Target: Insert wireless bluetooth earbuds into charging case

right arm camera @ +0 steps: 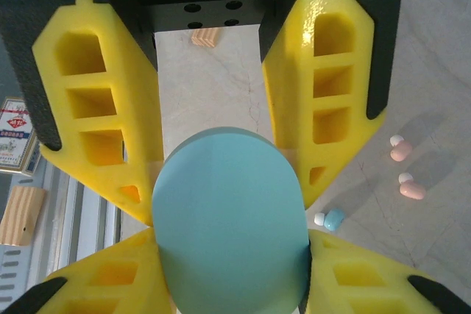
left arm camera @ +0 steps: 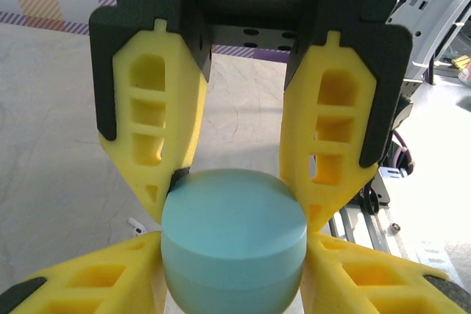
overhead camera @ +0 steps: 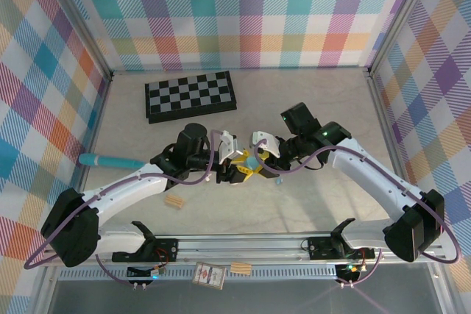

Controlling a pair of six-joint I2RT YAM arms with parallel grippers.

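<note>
Early stage, as I judge it: nothing is inserted yet. The smooth light blue pebble-shaped plastic charging case (overhead camera: 252, 161) is held up in the air between the two arms. Its lid looks shut, with a thin seam running round the body in the left wrist view.

The left claw (left arm camera: 235, 207) pinches the charging case across its sides, with its yellow lattice plastic fingers (left arm camera: 154, 130) against the shell. The right claw (right arm camera: 228, 196) pinches the same charging case from the opposite end.

The tiny stemmed glossy plastic earbuds lie loose on the pale, faintly veined, marble-look tabletop (overhead camera: 324, 204), apart from the case:
- one pale pink earbud (right arm camera: 401, 151)
- a second pink earbud (right arm camera: 411, 190) near it
- a light blue earbud (right arm camera: 332, 219) with a white tip, nearer the right claw

Left to do, likely: open the lid, pick up each earbud, seat them in the case, then close it.

The case looks matte and rounded at the edges with a broad, flat face, so it is probably slippery in a pinch. The earbuds are bean-like with short stems and will be fiddly to grasp. A small tan wooden block (right arm camera: 206, 37) with a striped face lies beyond them.
</note>
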